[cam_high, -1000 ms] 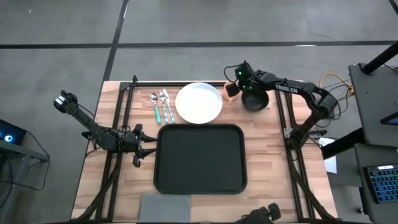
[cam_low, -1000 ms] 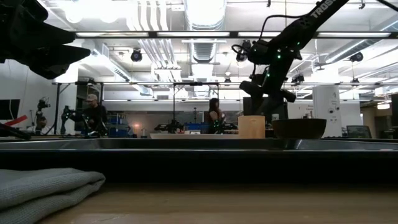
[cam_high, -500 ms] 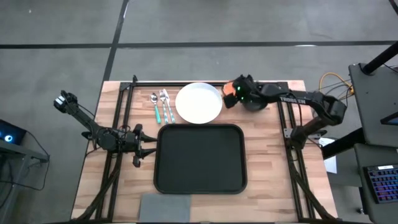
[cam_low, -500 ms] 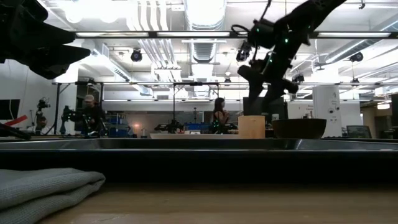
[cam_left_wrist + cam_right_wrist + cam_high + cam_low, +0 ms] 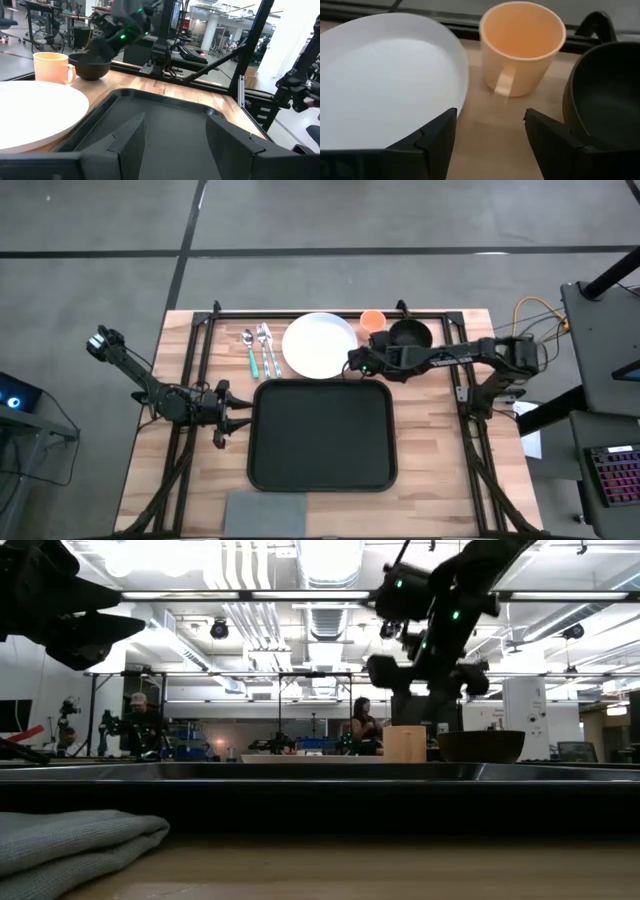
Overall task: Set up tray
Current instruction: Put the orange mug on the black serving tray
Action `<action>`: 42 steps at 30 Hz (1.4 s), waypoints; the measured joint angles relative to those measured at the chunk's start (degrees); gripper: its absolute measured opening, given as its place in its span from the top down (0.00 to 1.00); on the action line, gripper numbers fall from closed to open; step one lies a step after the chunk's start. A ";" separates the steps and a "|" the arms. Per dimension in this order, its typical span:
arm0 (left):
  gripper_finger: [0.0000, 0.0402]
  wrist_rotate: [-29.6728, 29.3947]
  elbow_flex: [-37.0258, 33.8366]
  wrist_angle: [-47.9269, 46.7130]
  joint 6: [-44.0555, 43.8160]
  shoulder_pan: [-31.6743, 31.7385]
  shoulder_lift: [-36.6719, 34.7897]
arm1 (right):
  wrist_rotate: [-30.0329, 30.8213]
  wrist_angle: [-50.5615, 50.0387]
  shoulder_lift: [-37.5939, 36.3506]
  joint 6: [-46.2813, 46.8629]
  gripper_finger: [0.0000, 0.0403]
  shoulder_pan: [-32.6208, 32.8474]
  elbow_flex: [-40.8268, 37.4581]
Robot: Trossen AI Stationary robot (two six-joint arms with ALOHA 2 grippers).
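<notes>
From my remote station, left to right. Left gripper (image 5: 238, 420) hovered at the tray's left edge, fingers (image 5: 127, 140) spread apart, nothing between them; in its wrist view they framed the tray's dark floor. The tips were clear of the rim.

Tray (image 5: 322, 435) lay in the middle of the table (image 5: 430, 480), nothing on it in the overhead. In the low view its rim (image 5: 300, 772) was just a dark band across the frame, so everything behind was cut off at the base.

Spoon (image 5: 249, 348) and fork (image 5: 265, 346) lay side by side behind the tray's left corner, too small to make out detail. White plate (image 5: 320, 345) sat behind the tray, right up against it. Grey napkin (image 5: 268, 507) was at the near table edge, partly cut off by the frame; in the low view it was a folded lump at the left (image 5: 70, 840).

Right gripper (image 5: 352, 362) hovered near the tray's far right corner, beside the plate, fingers (image 5: 435, 135) released and holding nothing. Its wrist view showed the plate rim, the orange cup (image 5: 521, 46) upright with handle facing the camera, and the black bowl (image 5: 605, 95), cut off at the edge. In the overhead the arm overlapped part of the bowl (image 5: 410, 333).

People in the room behind were too far to make out.
</notes>
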 joint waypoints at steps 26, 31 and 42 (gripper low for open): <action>0.53 0.15 0.07 0.00 0.05 -0.02 0.01 | 4.04 9.50 10.92 2.81 0.44 -4.78 -0.03; 0.53 0.18 0.07 0.02 0.05 -0.02 0.01 | 3.98 10.03 11.49 2.15 0.47 -5.33 -0.06; 0.53 0.18 0.07 0.00 0.05 -0.02 0.02 | 3.88 12.89 11.49 -2.76 0.91 -5.33 -0.04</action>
